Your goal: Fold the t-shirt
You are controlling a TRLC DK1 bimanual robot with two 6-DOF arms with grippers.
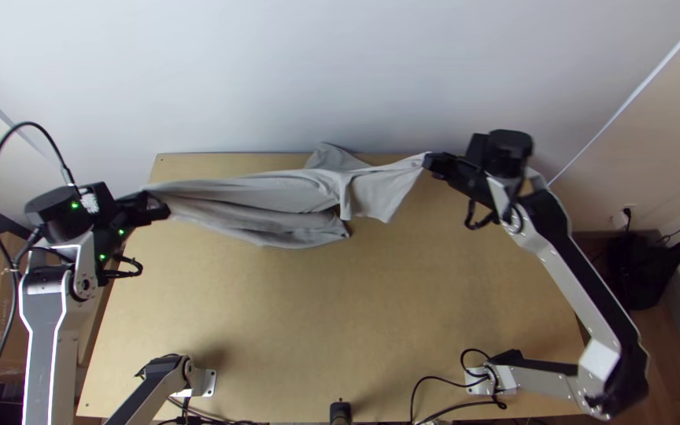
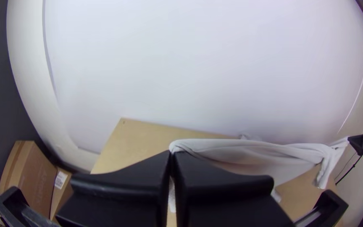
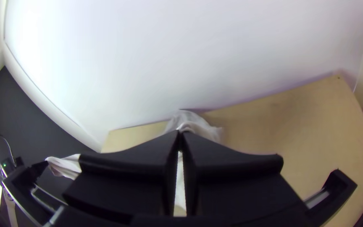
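Light wooden table (image 1: 277, 315), pale wall (image 1: 340, 71), grey t-shirt (image 1: 277, 197) strung across.
My left wrist view catches a cardboard box (image 2: 32, 178) beside the table; the top view, a cable (image 1: 434, 378) curving by my right arm's base. My left claw (image 1: 154, 205) is clenched on one gathered end of the shirt, my right claw (image 1: 432, 162) on the other; between them the cloth runs bunched over the table's far part.

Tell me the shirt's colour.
Plain light grey; the shirt shows best in the top view.
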